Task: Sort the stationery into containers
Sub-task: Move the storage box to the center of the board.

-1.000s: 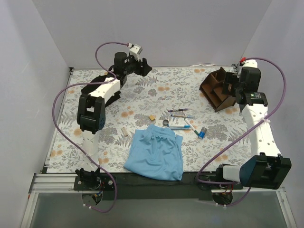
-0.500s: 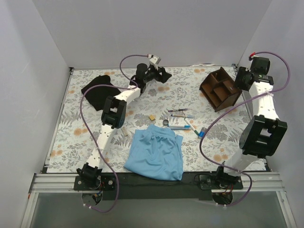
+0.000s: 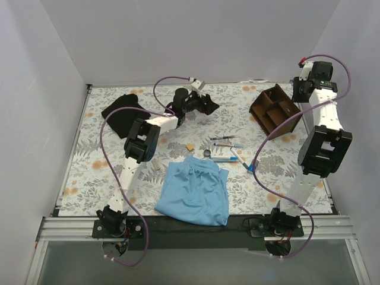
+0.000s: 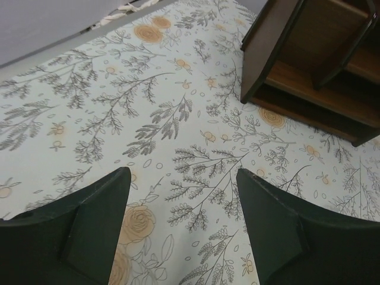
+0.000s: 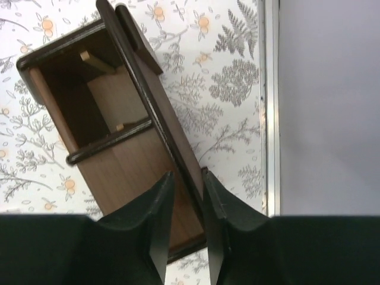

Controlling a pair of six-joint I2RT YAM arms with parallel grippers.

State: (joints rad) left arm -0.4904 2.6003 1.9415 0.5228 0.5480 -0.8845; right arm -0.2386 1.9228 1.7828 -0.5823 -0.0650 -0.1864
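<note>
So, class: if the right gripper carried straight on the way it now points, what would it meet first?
Most likely the wooden organizer: the right gripper points down at its long side wall, which lines up between the fingers. How far above it the tips hang is unclear.

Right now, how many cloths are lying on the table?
2. A light blue cloth lies near the front edge, at the centre; a black cloth lies toward the far left corner. No other shows in any view, though one could be hidden.
</note>
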